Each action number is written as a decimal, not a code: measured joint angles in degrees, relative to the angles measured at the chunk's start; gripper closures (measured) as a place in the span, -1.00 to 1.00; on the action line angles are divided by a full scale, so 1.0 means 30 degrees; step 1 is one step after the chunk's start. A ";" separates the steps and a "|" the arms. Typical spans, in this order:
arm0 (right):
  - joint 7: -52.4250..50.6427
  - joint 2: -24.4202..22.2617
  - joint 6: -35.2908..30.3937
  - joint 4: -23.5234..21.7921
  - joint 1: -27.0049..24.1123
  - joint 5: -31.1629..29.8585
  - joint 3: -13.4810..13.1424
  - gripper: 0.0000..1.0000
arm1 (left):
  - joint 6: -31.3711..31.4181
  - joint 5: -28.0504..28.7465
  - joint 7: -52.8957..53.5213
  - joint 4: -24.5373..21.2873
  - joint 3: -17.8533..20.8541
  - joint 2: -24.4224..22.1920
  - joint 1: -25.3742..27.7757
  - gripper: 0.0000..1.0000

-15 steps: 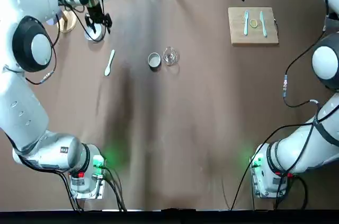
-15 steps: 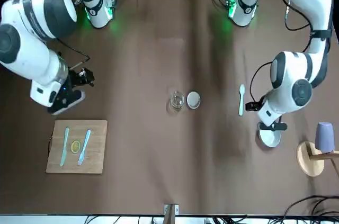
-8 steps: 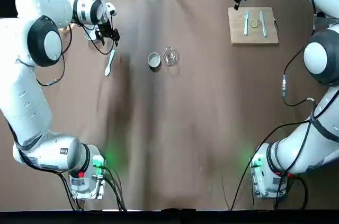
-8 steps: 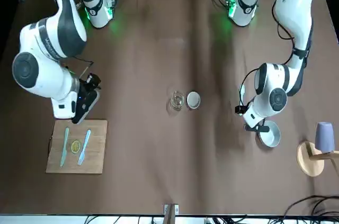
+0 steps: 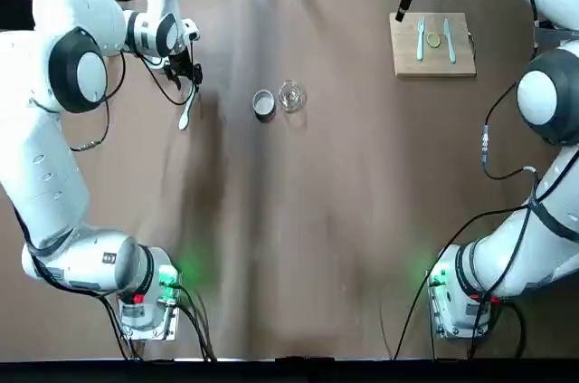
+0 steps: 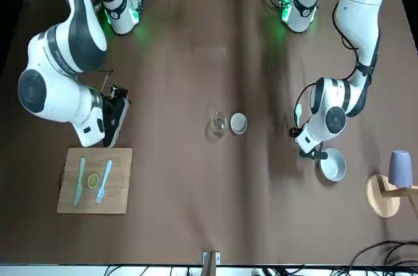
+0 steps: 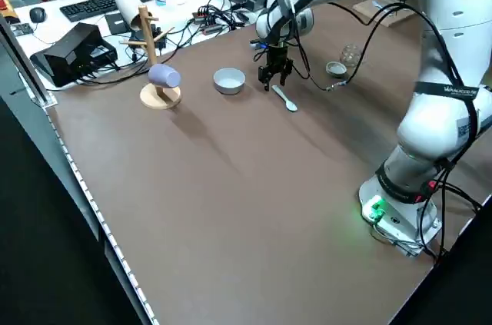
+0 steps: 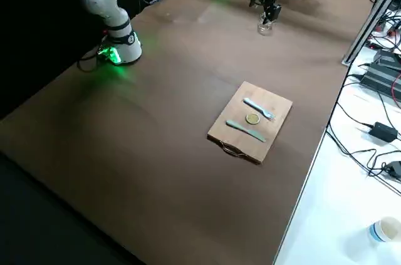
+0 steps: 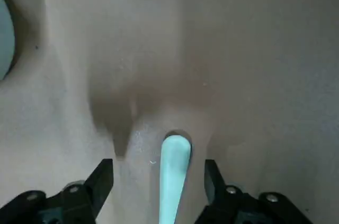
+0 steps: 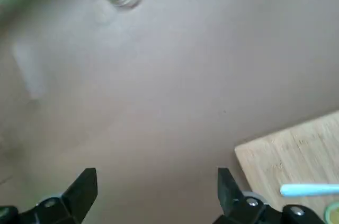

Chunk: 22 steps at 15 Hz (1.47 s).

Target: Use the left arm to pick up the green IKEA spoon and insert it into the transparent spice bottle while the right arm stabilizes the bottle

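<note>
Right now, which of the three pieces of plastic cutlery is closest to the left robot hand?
The green spoon: its handle lies between the left gripper's open fingers, while the fork and knife rest on the wooden board.

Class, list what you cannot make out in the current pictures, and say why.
- Green spoon's bowl: outside the left wrist view, cut off by its bottom edge.
- Glass jar's rim: right side view, covered by the right arm's hand.
- Lemon slice: partly cut off by the right wrist view's edge.
- Cup's contents: too small, top view.
</note>
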 joint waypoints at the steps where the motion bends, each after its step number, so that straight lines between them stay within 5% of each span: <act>1: -0.0885 0.0084 0.0000 -0.0047 -0.0119 0.0392 -0.0010 -1.00 | 0.0000 0.0003 0.0000 -0.0062 -0.0002 0.0000 -0.0009 -0.55; 8: -0.8703 0.1141 0.0066 -0.0293 -0.0580 0.4363 -0.0028 -1.00 | 0.0011 0.0006 0.0000 -0.0617 -0.0007 0.0016 -0.0023 -0.40; 13: -1.1446 0.2445 0.1008 -0.0384 -0.0103 0.6049 0.0108 -1.00 | 0.0022 0.0008 0.0000 -0.0613 -0.0194 -0.0113 -0.0134 0.46; 22: -1.7233 0.3206 0.2948 -0.3581 0.0330 1.2707 0.0124 -1.00 | 0.0175 0.0008 -0.0124 -0.0245 -0.0106 -0.0307 0.0009 0.54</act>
